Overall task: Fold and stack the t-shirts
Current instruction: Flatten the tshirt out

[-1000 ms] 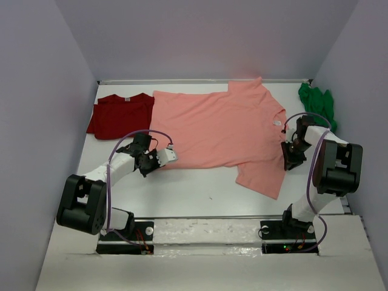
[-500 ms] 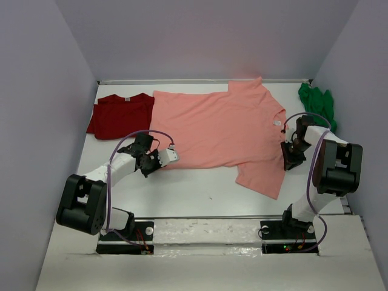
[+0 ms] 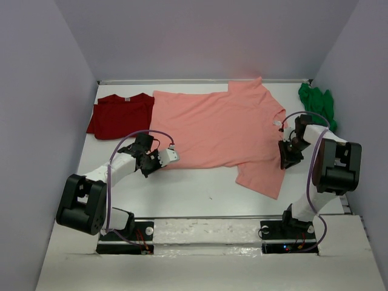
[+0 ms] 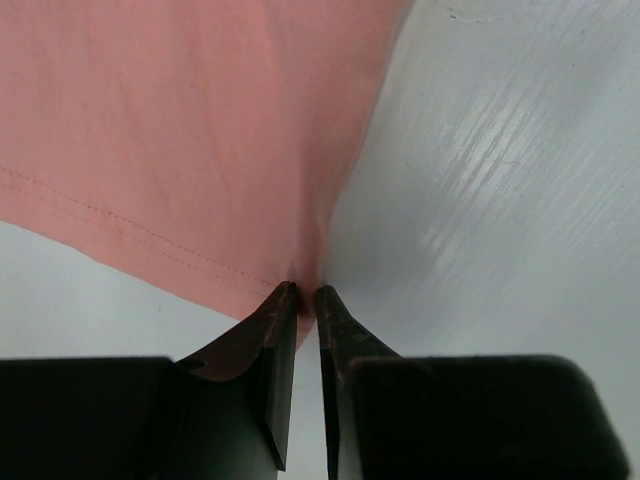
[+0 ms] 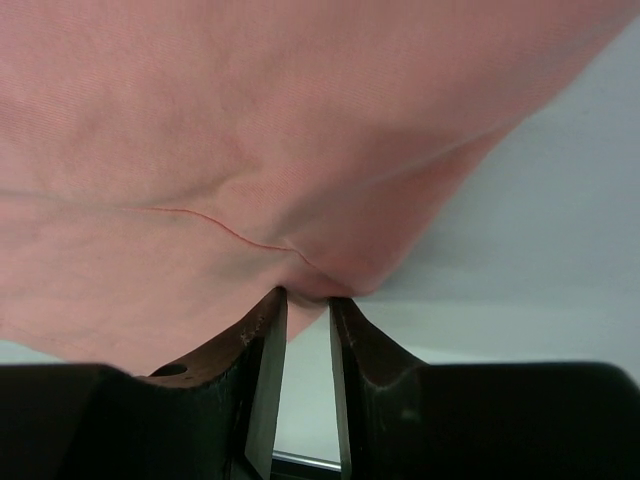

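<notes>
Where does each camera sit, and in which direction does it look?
Top: fixed above and behind the arms, looking down on the table; both arms and their bases show.
Left wrist: on the left arm, looking along the left jaws, still part open at the pink shirt's hem corner.
Right wrist: on the right arm, looking along the right jaws, pinching that shirt's edge.
Shared: all three views show the pink shirt and the white table.
</notes>
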`<state>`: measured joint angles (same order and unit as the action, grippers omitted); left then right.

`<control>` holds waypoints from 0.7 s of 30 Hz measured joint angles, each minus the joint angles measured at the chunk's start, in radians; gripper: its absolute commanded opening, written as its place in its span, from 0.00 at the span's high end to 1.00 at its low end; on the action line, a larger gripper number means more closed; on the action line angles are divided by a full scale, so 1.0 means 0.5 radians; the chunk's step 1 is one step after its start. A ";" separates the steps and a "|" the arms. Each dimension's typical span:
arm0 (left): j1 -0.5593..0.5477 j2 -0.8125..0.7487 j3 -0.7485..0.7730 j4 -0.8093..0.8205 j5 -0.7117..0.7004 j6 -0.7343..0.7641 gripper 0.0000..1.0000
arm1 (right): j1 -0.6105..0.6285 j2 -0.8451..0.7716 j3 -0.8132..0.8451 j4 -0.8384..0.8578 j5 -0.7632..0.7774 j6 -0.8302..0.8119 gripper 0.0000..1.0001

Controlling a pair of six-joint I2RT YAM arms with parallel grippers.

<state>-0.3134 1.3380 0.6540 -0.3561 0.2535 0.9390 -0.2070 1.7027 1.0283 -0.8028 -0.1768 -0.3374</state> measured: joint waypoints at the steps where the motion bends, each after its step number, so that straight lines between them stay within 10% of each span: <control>1: 0.000 0.000 0.000 0.001 0.001 0.000 0.76 | 0.009 0.014 0.012 0.000 -0.011 0.000 0.71; 14: -0.002 0.002 0.000 0.002 -0.008 0.001 0.77 | 0.117 0.069 0.062 0.005 -0.012 0.044 1.00; 21: -0.002 0.001 0.000 0.002 -0.023 0.002 0.99 | 0.118 0.052 0.046 0.019 0.018 0.053 1.00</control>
<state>-0.3141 1.3384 0.6540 -0.3553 0.2420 0.9401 -0.1478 1.7287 1.0512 -0.7933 -0.1680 -0.3107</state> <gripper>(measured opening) 0.084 0.011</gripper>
